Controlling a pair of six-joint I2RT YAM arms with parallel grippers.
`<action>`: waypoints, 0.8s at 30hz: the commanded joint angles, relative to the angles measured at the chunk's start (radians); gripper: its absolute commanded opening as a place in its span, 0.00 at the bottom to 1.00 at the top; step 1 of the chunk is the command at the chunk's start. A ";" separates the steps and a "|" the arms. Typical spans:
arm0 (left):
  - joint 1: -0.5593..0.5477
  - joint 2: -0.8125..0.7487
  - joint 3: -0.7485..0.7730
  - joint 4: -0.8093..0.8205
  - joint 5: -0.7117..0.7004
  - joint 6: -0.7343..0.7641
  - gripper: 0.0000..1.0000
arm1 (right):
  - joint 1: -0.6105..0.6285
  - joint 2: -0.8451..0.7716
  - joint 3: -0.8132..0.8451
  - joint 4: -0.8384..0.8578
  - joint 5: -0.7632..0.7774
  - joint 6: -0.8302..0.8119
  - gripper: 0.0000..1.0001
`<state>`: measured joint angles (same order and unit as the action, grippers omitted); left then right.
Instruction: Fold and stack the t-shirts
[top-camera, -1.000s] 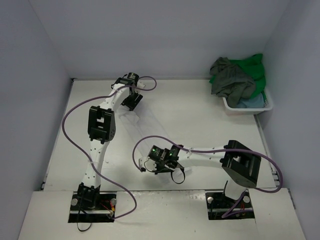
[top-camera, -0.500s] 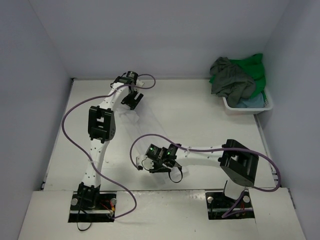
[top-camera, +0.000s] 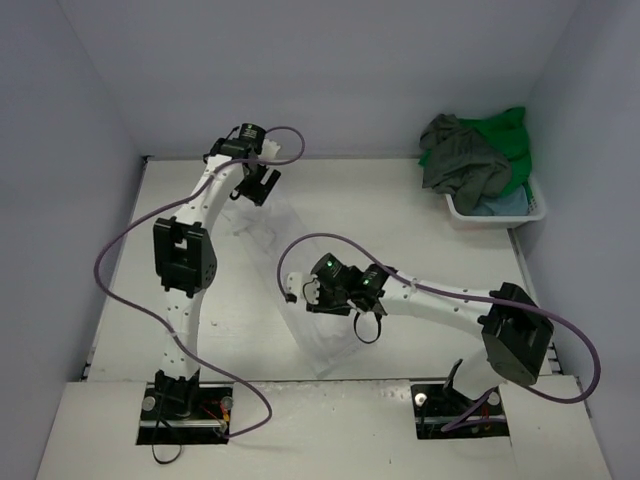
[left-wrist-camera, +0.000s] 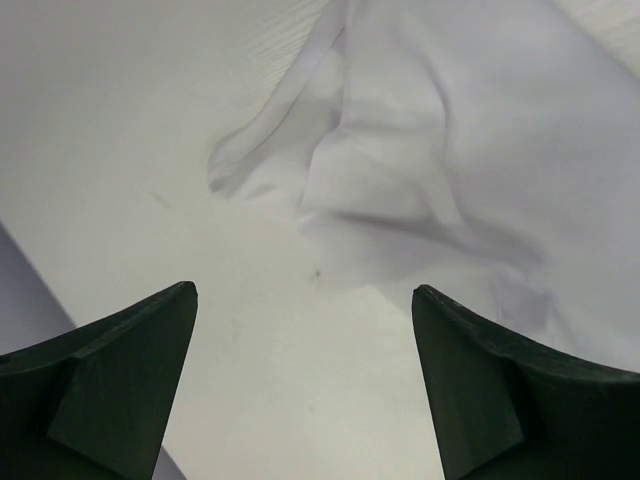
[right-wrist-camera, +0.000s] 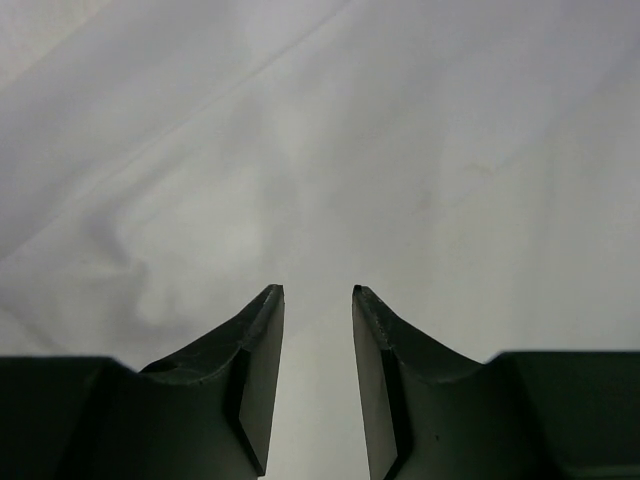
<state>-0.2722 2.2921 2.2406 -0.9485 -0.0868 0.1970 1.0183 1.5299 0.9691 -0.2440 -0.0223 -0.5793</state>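
Observation:
The white t-shirt (top-camera: 322, 345) lies on the table as a long diagonal strip, from the back left to the near middle. My left gripper (top-camera: 254, 186) hangs open over its far end; in the left wrist view the rumpled white cloth (left-wrist-camera: 440, 130) lies ahead of the wide-apart fingers (left-wrist-camera: 130, 380), with nothing between them. My right gripper (top-camera: 308, 294) is over the strip's near half, open by a narrow gap (right-wrist-camera: 318, 292), with smooth white cloth (right-wrist-camera: 200, 180) below and nothing held. A dark grey-olive shirt (top-camera: 458, 155), a bright green one (top-camera: 512, 140) and a light blue one (top-camera: 506, 204) are piled in the basket.
The white plastic basket (top-camera: 470, 216) stands at the back right corner, against the right wall. Grey walls close in the table on the left, back and right. Purple cables loop from both arms.
The right gripper has opened and let go of the white shirt, which now lies rumpled at its far end. The left gripper has drawn back and left; the right gripper has moved away from the near edge.

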 joint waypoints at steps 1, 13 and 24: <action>0.008 -0.247 -0.068 -0.015 -0.028 -0.005 0.83 | -0.052 -0.053 0.010 0.043 -0.036 -0.059 0.31; 0.010 -0.739 -0.488 0.039 -0.051 0.067 0.83 | 0.006 -0.190 -0.136 -0.032 -0.064 -0.175 0.41; 0.053 -1.066 -0.854 0.148 -0.036 0.117 0.83 | 0.080 -0.347 -0.171 -0.158 -0.126 -0.240 0.63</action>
<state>-0.2321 1.2770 1.4220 -0.8783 -0.1207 0.2852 1.0832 1.2167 0.8097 -0.3561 -0.1165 -0.7856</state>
